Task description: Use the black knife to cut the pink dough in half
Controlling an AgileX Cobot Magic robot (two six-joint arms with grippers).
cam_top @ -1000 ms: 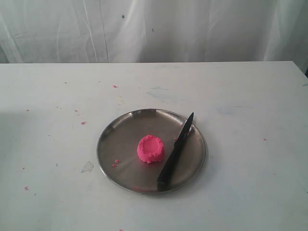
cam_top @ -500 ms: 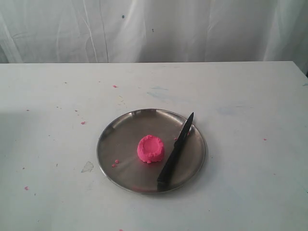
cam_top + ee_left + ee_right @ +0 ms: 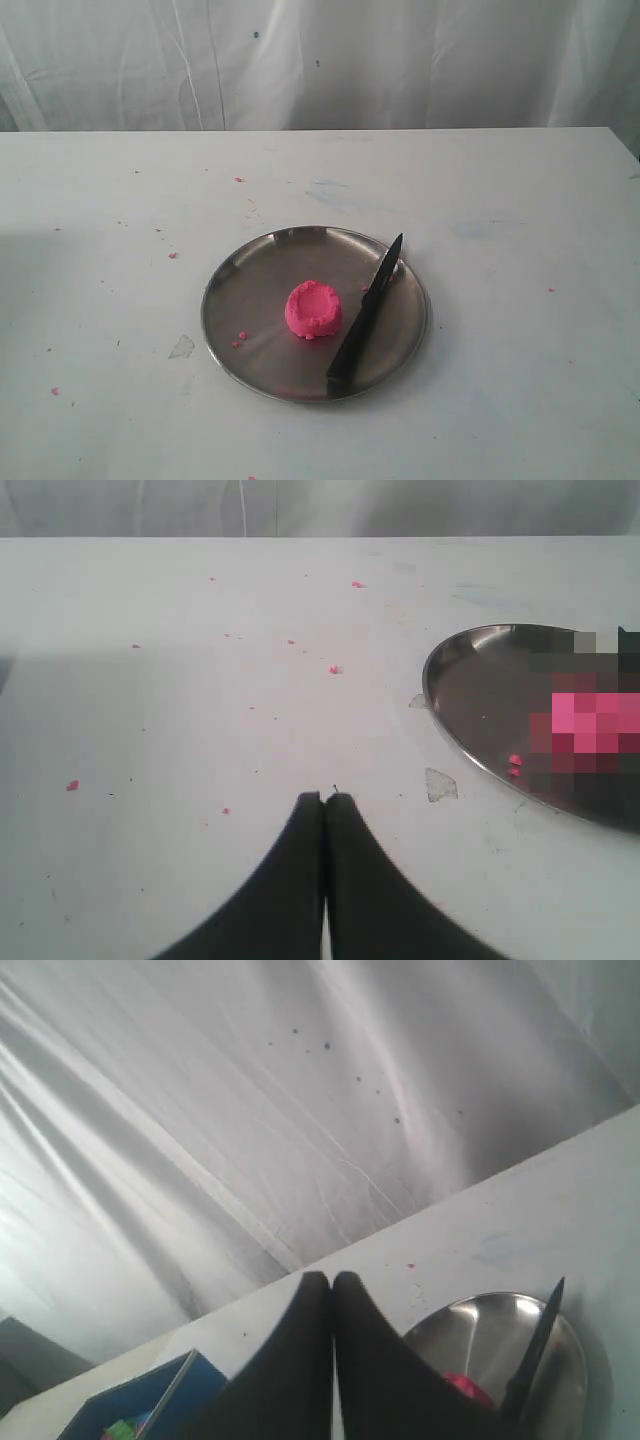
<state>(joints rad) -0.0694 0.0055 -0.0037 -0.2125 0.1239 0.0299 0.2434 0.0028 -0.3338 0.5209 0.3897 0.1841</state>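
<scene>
The pink dough (image 3: 313, 309), one rounded lump with a dented top, sits in the middle of a round steel plate (image 3: 250, 290). To its right the black knife (image 3: 365, 318) lies across the plate, tip toward the far rim. Neither gripper shows in the exterior view. In the left wrist view my left gripper (image 3: 325, 798) is shut and empty above bare table, with the plate (image 3: 470, 695) and dough (image 3: 590, 725) off to one side. My right gripper (image 3: 332, 1278) is shut and empty, raised, with the plate (image 3: 480, 1330), knife (image 3: 535, 1345) and a sliver of dough (image 3: 462, 1384) beyond it.
Tiny pink crumbs (image 3: 173, 255) dot the white table (image 3: 520, 200), and two lie on the plate (image 3: 240, 338). A white curtain (image 3: 320, 60) hangs behind the table. A blue box (image 3: 140, 1405) shows at the edge of the right wrist view.
</scene>
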